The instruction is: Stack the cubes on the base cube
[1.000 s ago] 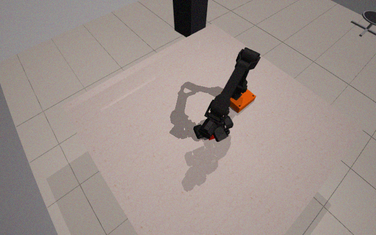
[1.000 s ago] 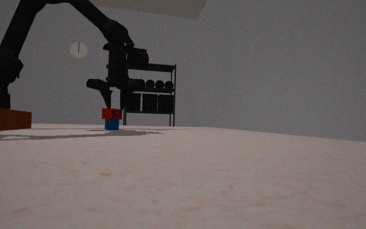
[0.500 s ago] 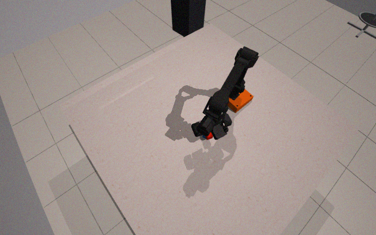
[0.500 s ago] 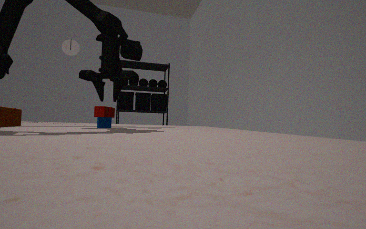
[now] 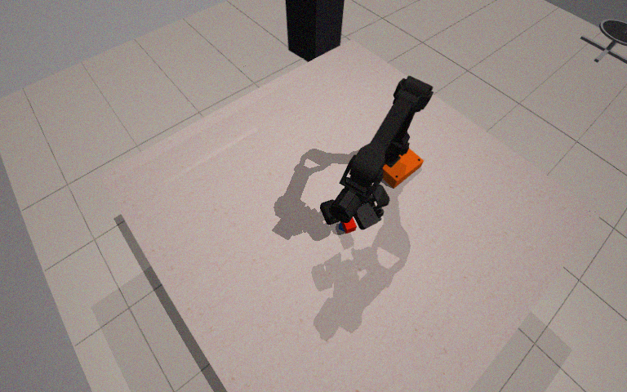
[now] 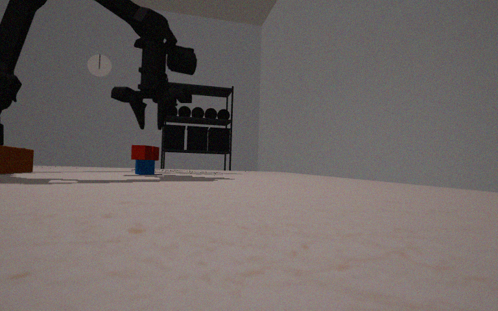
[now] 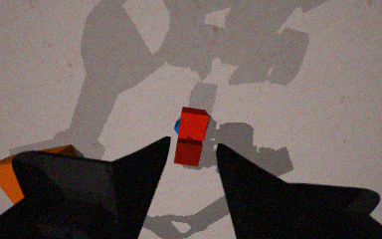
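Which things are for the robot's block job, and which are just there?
For the job:
- two red cubes
- blue base cube
- gripper

Just there:
- shelf rack
- wall clock
- orange block

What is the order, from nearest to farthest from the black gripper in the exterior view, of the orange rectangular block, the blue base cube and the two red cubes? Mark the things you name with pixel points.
1. Red cubes (image 5: 349, 225) (image 6: 142, 152) (image 7: 194, 125): top of the stack; too close to rank between themselves.
2. Blue cube (image 6: 144, 167) (image 7: 177, 125): directly beneath them.
3. Orange block (image 5: 406, 167) (image 6: 16, 160) (image 7: 9, 175): far left.

Grey walls, pale wall clock (image 6: 99, 65), dk shelf unit (image 6: 231, 128) w/ boxes, tiled flr (image 5: 462, 51).
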Controlling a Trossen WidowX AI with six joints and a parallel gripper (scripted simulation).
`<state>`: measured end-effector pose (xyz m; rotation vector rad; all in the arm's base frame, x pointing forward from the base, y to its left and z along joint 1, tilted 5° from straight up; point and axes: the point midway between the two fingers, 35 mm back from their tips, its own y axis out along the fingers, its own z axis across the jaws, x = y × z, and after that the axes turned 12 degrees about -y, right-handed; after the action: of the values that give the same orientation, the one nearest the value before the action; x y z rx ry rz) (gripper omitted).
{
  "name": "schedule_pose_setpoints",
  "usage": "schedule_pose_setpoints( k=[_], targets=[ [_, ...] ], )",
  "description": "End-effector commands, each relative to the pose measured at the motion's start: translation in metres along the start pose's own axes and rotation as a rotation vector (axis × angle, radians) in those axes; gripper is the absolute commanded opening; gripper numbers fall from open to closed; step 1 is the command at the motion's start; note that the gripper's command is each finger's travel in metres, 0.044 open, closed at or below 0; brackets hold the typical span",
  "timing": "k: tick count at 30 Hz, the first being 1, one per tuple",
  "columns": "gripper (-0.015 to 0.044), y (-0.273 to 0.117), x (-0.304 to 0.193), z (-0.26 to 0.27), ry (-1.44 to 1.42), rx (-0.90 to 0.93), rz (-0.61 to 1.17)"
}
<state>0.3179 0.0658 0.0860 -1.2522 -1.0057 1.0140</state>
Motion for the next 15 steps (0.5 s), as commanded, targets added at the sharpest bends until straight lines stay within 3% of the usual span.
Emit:
schedule_pose_setpoints(
  k=[1,7,12,15],
  targets=[
    [0.0205,-0.008,0.000,0.000,-0.004,-0.004,-0.001],
    [0.0205,-0.012,0.000,0.000,-0.004,-0.004,-0.001],
    [0.0336,-0.013,0.003,0.001,0.000,-0.002,-0.002],
    [0.0400,-0.014,0.034,0.022,0.000,-0.002,-0.005]
  ],
)
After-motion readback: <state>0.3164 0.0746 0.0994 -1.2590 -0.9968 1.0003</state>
